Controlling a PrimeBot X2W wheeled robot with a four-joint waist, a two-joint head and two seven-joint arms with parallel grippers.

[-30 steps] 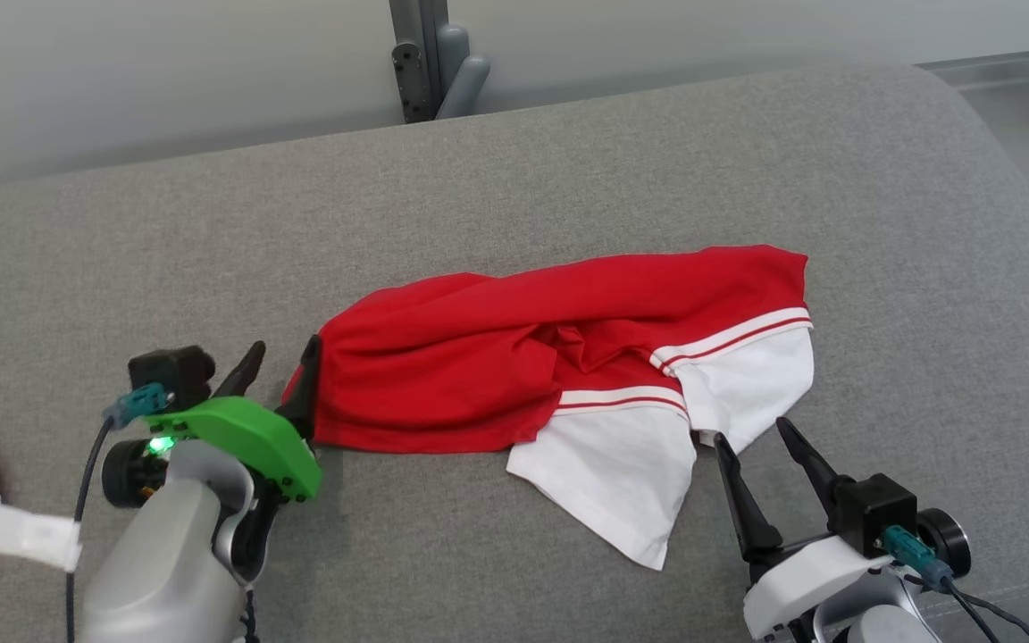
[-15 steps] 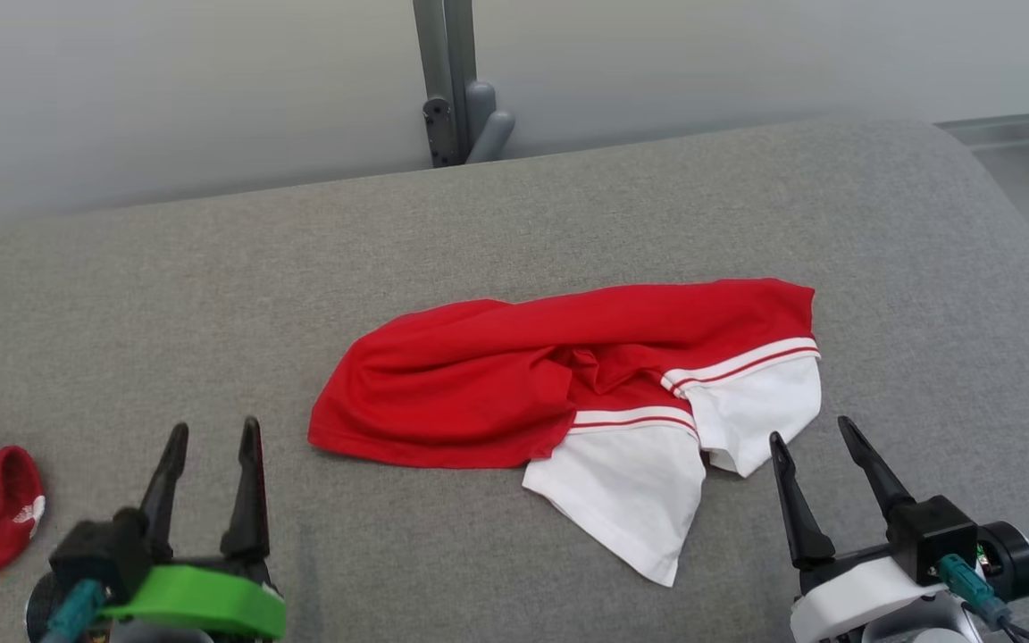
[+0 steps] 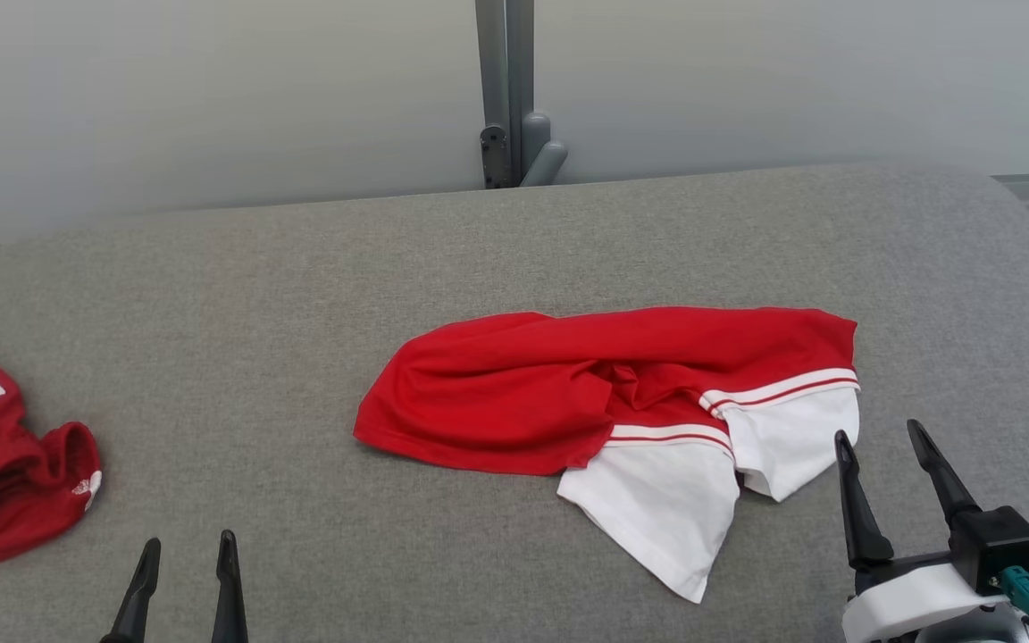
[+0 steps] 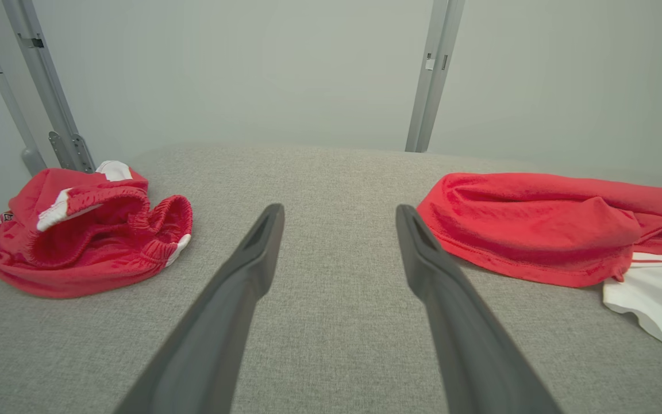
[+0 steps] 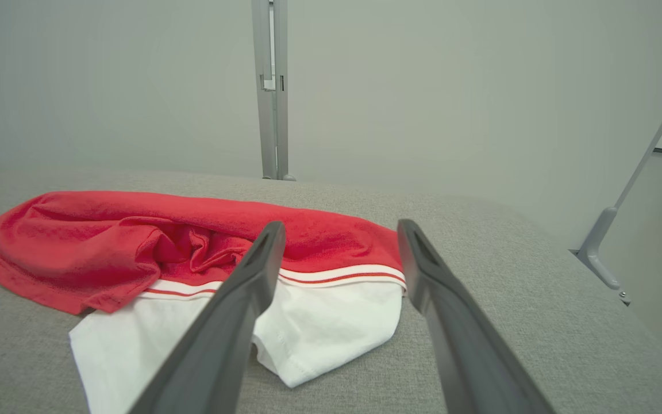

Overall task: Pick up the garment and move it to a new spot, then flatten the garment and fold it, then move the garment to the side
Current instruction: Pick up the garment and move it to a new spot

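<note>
The garment (image 3: 568, 393) is a red shirt with white, red-striped sleeves, lying rumpled and loosely folded in the middle of the grey padded table (image 3: 255, 295). My left gripper (image 3: 188, 549) stands open at the bottom left, well clear of the garment's red hem (image 4: 538, 224). My right gripper (image 3: 881, 438) is open too, just right of the white sleeve (image 5: 319, 322) and not touching it. Nothing is between either pair of fingers.
A second red garment (image 3: 5, 473), crumpled with white trim, lies at the table's left edge (image 4: 89, 230). A grey metal post (image 3: 506, 89) stands behind the table against the pale wall. At the far right the table edge drops to the floor (image 5: 653, 230).
My left gripper has drawn back from the garment's left hem toward the bottom edge. The camera has tilted and turned, shifting the whole scene right and down and bringing more of the second garment into view.
</note>
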